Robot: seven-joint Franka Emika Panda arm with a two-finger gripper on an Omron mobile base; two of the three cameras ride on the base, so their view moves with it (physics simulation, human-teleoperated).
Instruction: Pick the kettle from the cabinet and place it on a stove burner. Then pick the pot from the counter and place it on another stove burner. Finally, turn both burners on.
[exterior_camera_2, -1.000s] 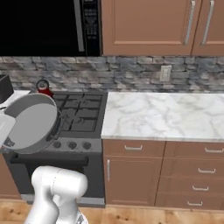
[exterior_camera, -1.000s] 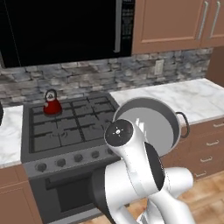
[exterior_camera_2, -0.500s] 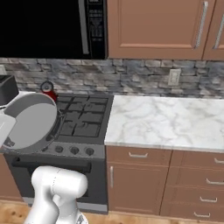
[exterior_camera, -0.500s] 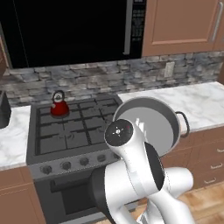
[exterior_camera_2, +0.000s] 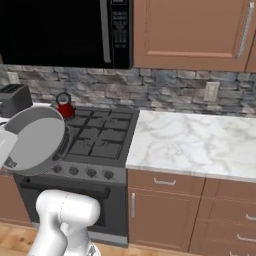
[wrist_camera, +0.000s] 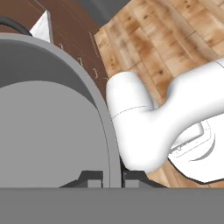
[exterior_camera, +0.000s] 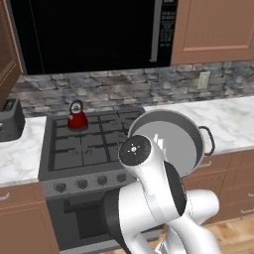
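The wide grey pot [exterior_camera: 171,139] hangs tilted on its side in front of the stove, its open mouth facing the cameras [exterior_camera_2: 37,140]. My gripper [wrist_camera: 112,178] is shut on the pot's rim [wrist_camera: 109,144], one fingertip on each side of the wall. The red kettle [exterior_camera: 77,117] stands upright on the rear left burner [exterior_camera_2: 65,106]. The other burners of the stove [exterior_camera: 92,144] are bare. A marble counter [exterior_camera_2: 195,145] runs to the right of the stove.
A row of knobs [exterior_camera: 82,182] lines the stove front. A dark toaster [exterior_camera: 10,121] sits on the counter left of the stove. A black microwave [exterior_camera: 94,34] and brown wall cabinets [exterior_camera_2: 195,30] hang above. Drawers [exterior_camera_2: 165,182] sit under the counter.
The whole scene has slid to the right in both base views, so the base has moved left along the counter. The pot stays tilted in my grip.
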